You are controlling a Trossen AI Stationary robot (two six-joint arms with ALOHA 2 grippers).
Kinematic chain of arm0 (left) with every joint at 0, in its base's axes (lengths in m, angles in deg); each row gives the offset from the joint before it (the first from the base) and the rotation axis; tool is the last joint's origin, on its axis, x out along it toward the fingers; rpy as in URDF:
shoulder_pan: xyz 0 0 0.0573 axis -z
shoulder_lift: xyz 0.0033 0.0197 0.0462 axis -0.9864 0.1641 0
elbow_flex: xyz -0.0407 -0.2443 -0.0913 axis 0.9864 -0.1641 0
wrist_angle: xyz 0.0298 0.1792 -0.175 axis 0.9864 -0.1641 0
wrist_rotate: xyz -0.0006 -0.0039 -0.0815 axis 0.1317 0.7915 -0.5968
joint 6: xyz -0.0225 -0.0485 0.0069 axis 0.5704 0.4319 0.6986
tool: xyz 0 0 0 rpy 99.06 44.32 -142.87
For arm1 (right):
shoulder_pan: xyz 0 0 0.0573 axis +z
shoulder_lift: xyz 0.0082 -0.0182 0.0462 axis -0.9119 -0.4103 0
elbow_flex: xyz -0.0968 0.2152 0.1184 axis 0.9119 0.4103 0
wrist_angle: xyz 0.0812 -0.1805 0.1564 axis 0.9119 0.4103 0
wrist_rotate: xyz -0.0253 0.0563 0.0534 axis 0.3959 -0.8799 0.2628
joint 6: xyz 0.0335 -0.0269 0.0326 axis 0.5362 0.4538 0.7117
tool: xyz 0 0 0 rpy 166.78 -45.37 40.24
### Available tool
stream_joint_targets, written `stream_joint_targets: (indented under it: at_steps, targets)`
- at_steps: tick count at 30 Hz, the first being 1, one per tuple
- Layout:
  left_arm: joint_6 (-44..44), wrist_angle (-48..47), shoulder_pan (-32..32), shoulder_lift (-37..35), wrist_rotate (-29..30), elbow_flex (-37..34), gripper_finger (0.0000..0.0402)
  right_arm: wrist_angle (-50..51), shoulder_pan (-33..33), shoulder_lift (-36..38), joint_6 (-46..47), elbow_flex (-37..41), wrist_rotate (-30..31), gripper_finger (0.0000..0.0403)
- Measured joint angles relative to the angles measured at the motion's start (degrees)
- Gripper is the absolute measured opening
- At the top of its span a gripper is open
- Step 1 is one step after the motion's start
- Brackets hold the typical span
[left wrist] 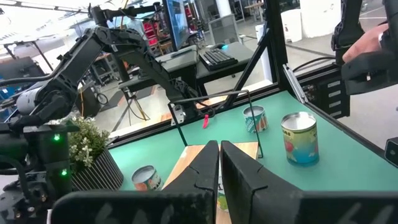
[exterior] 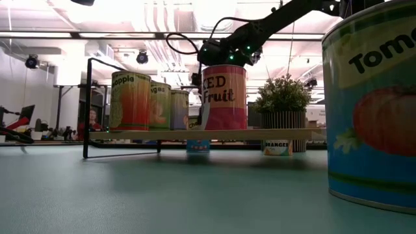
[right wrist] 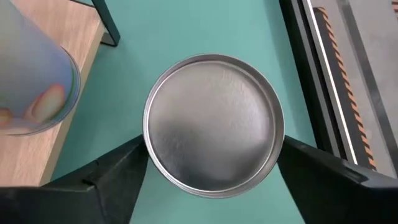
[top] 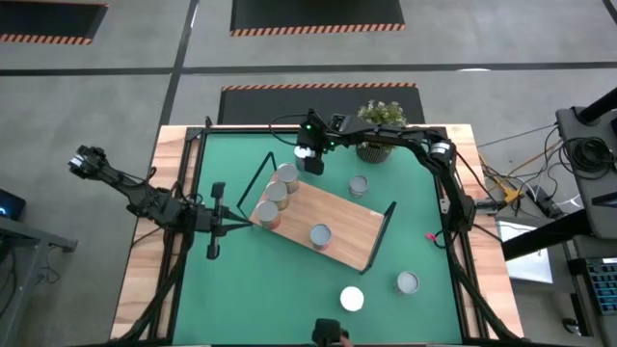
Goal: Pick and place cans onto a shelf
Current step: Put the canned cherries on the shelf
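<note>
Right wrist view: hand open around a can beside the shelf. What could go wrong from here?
The right hand flanks the can with little slack; an off-centre close could tip it.
The shelf, its wire frame and a shelved can sit close by; lifting could clip them.

blurred: can [right wrist: 31,81] label at frame edge | cropped: near can [exterior: 374,107] in low view

Between the matt black plastic fingers of my right claw [right wrist: 214,180] sits a small round can with a dull, brushed silvery metal lid [right wrist: 214,124], on the smooth matt green mat of the bench [right wrist: 186,31], beside the pale, smooth-grained flat wooden shelf board [right wrist: 56,124].
</note>
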Motion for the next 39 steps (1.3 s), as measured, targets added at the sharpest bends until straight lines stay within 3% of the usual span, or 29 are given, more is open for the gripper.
stream_joint_targets:
  at_steps: [7, 21, 27, 39]
  targets:
    - [-0.2, 0.0, 0.0, 0.0, 0.0, 0.0, 0.0, 0.1, 0.0, 0.1, 1.1, 0.0, -0.1, 0.0268]
    - [-0.2, 0.0, 0.0, 0.0, 0.0, 0.0, 0.0, 3.7, 0.2, 8.6, 6.2, -2.0, 3.9, 0.0249]
    - [-0.2, 0.0, 0.0, 0.0, 0.0, 0.0, 0.0, 7.6, 1.3, 13.2, 9.3, -2.0, -2.0, 0.0234]
    - [0.0, 0.1, 0.0, 0.0, 0.0, 0.0, 0.0, 11.1, 8.9, 15.1, 8.8, -1.5, -2.0, 0.0208]
